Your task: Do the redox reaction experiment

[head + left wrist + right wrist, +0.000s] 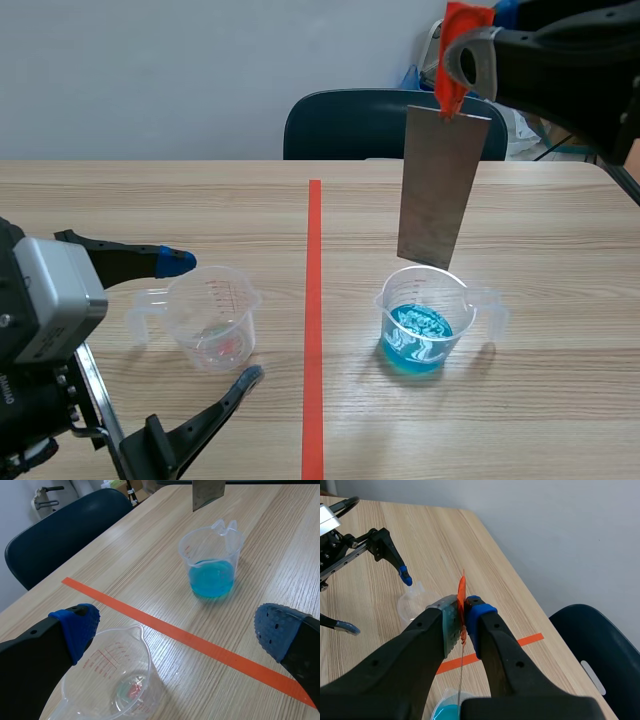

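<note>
The metal plate (437,185) hangs in the air over the right half of the table (560,420), well clear of the right edge. Its lower edge is just above the rim of the cup of blue liquid (420,322) and, as far as can be judged, not yet in the liquid. The right gripper (462,615) has its fingers pressed together on the orange tab (462,592) that covers the top end of the plate. The plate appears thin, stiff and light, with a smooth face that is likely slippery. Hold it only at the tabbed end, so the lower part is free to be dipped. A single pinch at the top allows the plate to swing, so it hangs slightly off vertical. The cup of blue liquid is thin clear plastic and probably light, so a knock on its rim could tip or slide it and spill the liquid. The left gripper (178,630) has its fingers spread wide, one on each side of the empty cup (212,318), and does not touch it. This cup stands on the left half of the table, beside the tape line (314,300).
</note>
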Motion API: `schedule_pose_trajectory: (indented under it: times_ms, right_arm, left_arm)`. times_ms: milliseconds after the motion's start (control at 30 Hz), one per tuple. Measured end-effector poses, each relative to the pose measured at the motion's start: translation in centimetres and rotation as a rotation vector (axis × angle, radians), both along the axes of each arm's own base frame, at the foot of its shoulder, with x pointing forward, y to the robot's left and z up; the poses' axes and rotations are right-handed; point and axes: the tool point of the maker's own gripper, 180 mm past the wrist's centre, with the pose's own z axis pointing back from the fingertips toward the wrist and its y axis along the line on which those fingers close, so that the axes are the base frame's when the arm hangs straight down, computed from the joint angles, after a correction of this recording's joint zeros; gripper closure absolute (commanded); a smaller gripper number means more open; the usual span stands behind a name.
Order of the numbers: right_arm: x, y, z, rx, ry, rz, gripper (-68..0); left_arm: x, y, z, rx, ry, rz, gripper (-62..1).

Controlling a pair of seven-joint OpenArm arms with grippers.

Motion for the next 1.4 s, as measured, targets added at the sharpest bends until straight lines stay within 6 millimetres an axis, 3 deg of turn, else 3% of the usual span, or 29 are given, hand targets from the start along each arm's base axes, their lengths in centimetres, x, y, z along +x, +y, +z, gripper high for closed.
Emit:
schedule_pose_trajectory:
  times_ms: [1400]
  right_arm:
    - [0.08, -0.09, -0.32, -0.016, 0.008, -0.007, -0.8]
  left_arm:
    - [0.0, 0.0, 0.0, 0.0, 0.0, 0.0, -62.3]
